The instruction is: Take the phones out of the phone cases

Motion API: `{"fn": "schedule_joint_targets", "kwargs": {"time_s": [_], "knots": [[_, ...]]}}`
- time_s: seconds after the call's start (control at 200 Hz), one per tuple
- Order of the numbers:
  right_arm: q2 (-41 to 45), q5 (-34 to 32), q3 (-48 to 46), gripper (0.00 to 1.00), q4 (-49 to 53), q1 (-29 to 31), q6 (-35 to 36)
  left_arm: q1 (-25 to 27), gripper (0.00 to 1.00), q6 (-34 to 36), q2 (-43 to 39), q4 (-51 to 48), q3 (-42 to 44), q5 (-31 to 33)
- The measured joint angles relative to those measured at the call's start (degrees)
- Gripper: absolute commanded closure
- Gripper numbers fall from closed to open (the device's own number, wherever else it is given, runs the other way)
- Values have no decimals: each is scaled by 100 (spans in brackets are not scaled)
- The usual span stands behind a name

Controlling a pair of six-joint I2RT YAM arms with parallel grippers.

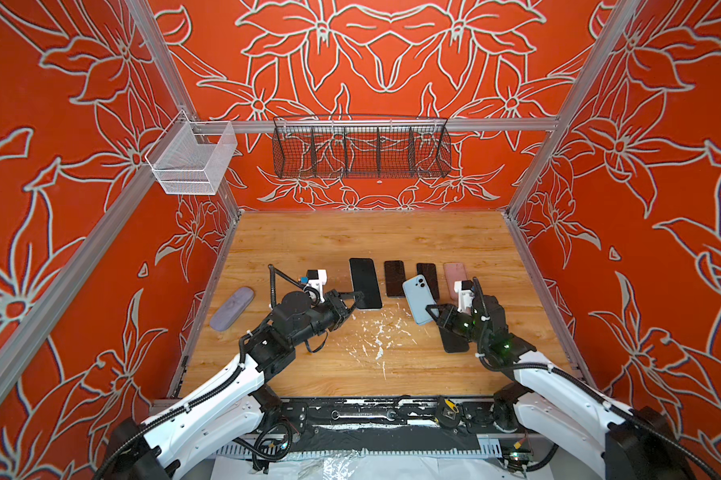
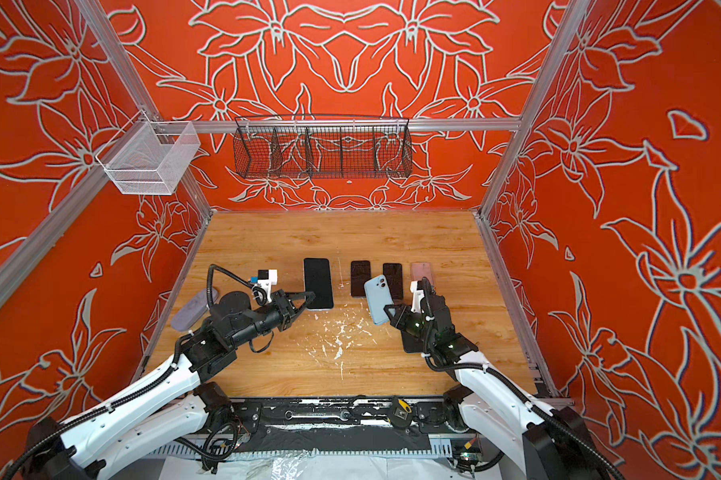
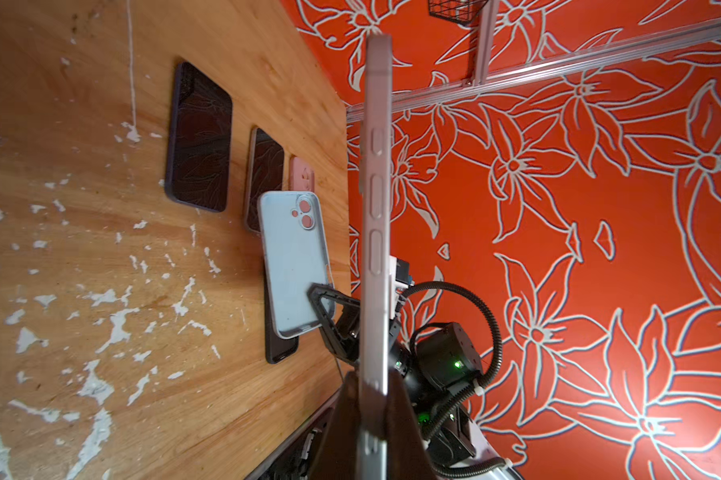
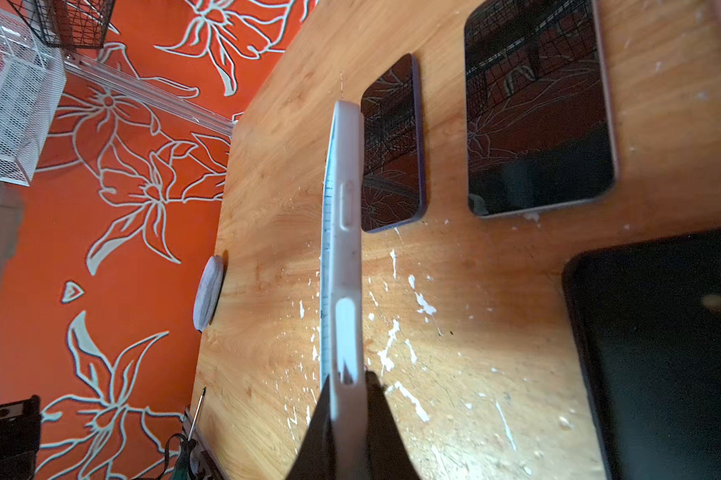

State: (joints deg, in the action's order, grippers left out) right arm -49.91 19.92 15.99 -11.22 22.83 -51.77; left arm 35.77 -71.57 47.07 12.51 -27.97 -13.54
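In both top views the left gripper is seen closed on the near end of the phone, which is held flat with its dark screen facing up, over the wooden table and left of centre. The right gripper is clamped on the lower edge of the light blue phone case, which is tilted and held apart from the phone, to its right; the same split is shown in a top view at and. Two dark phones and a pink case are laid in a row behind the phone case, a black slab is partly covered by the right arm, and a lavender case is set at the table's left edge. In the left wrist view the phone is seen edge-on, pinched between the dark fingers; beyond it the phone case is shown empty, with its camera cut-out open. In the right wrist view the phone case is seen edge-on, gripped at its near end between the fingers.
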Motion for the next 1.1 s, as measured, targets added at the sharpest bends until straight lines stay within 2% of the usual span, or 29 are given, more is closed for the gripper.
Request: {"fn": "schedule_joint_targets", "kwargs": {"time_s": [0.125, 0.25, 0.671, 0.956, 1.101], "knots": [[330, 0, -37, 99, 188, 0, -15, 0, 100, -136, 133, 262, 448, -11], [546, 0, -221, 99, 201, 2, -105, 0, 100, -170, 251, 310, 518, -31], [435, -9, -328, 99, 352, 140, -269, -96, 100, -299, 691, 1189, 739, -175], [334, -393, -415, 98, 348, 557, -557, -173, 100, -348, 857, 1300, 949, -164], [476, -754, -595, 97, 511, 833, -833, -214, 100, -433, 1263, 1589, 949, -227]]}}
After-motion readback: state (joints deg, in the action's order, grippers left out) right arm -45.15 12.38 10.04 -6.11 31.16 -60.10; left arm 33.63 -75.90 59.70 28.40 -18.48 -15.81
